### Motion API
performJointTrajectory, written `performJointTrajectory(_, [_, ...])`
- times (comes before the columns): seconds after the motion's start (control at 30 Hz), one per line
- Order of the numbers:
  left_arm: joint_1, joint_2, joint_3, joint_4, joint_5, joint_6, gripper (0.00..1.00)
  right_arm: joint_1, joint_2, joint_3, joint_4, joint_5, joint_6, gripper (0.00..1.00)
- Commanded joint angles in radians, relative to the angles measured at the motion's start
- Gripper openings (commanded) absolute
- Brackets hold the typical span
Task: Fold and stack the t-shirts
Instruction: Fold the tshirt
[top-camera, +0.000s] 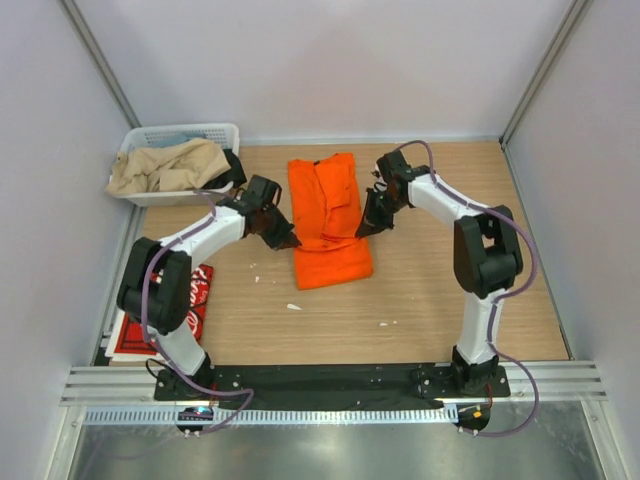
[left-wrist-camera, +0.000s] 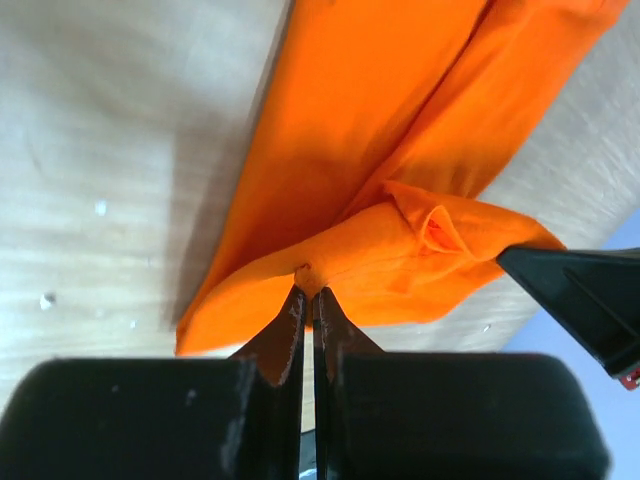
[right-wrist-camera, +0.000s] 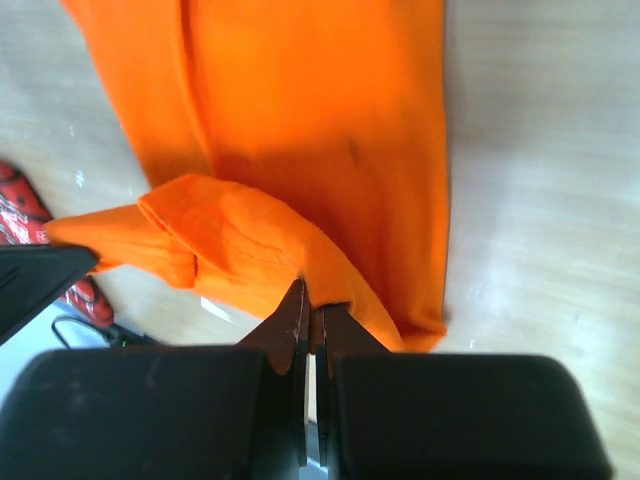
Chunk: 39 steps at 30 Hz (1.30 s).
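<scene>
Orange tee (top-camera: 326, 205) was mid-fold, left gripper (top-camera: 289, 241) and right gripper (top-camera: 366, 228) clenched on its edges; next needed matched carry-over.

One orange tee (top-camera: 328, 225), probably one red tee (top-camera: 199, 292), one basket (top-camera: 190, 130)

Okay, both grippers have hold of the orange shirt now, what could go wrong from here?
1. The left gripper and right gripper each pinch only a small bit of the orange t-shirt at their very tips, so the cloth may slip out once it is pulled across.
2. The shirt's edge between them is bunched and curled rather than taut, so the fold may well land creased or uneven.
</scene>
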Motion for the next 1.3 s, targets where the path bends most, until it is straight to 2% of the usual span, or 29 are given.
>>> performJointTrajectory(0.0, [0.041,0.07,0.135,-0.004,0.069,0.085,0.0,-0.025,0.102,0.19,-0.124,0.016,-0.097,0.01])
performJointTrajectory(0.17, [0.078,0.183,0.251,-0.009,0.098,0.082,0.0,-0.071,0.2,0.349,-0.152,-0.024,-0.093,0.01])
performJointTrajectory(0.33, [0.104,0.243,0.306,-0.009,0.106,0.084,0.0,-0.082,0.275,0.428,-0.142,-0.074,-0.078,0.01])
performJointTrajectory(0.8, [0.132,0.329,0.341,0.0,0.141,0.105,0.0,-0.095,0.357,0.478,-0.07,-0.125,-0.038,0.03])
performJointTrajectory(0.83, [0.133,0.338,0.348,0.002,0.147,0.113,0.02,-0.098,0.358,0.481,-0.063,-0.125,-0.033,0.05])
performJointTrajectory(0.9, [0.135,0.351,0.372,-0.009,0.14,0.131,0.14,-0.101,0.361,0.483,-0.032,-0.128,-0.024,0.14])
performJointTrajectory(0.93, [0.139,0.351,0.378,-0.017,0.111,0.147,0.24,-0.104,0.366,0.488,-0.023,-0.127,-0.021,0.22])
performJointTrajectory(1.03, [0.136,0.29,0.389,-0.044,0.029,0.2,0.42,-0.11,0.36,0.526,-0.04,-0.073,-0.041,0.38])
performJointTrajectory(1.1, [0.132,0.219,0.366,-0.043,-0.032,0.228,0.49,-0.111,0.306,0.511,-0.073,0.0,-0.077,0.51])
performJointTrajectory(1.17, [0.12,0.182,0.346,-0.04,-0.044,0.248,0.48,-0.105,0.25,0.453,-0.046,0.013,-0.084,0.56])
performJointTrajectory(1.27, [0.078,0.15,0.296,0.008,0.027,0.248,0.36,-0.073,0.138,0.284,0.069,-0.017,-0.039,0.58])
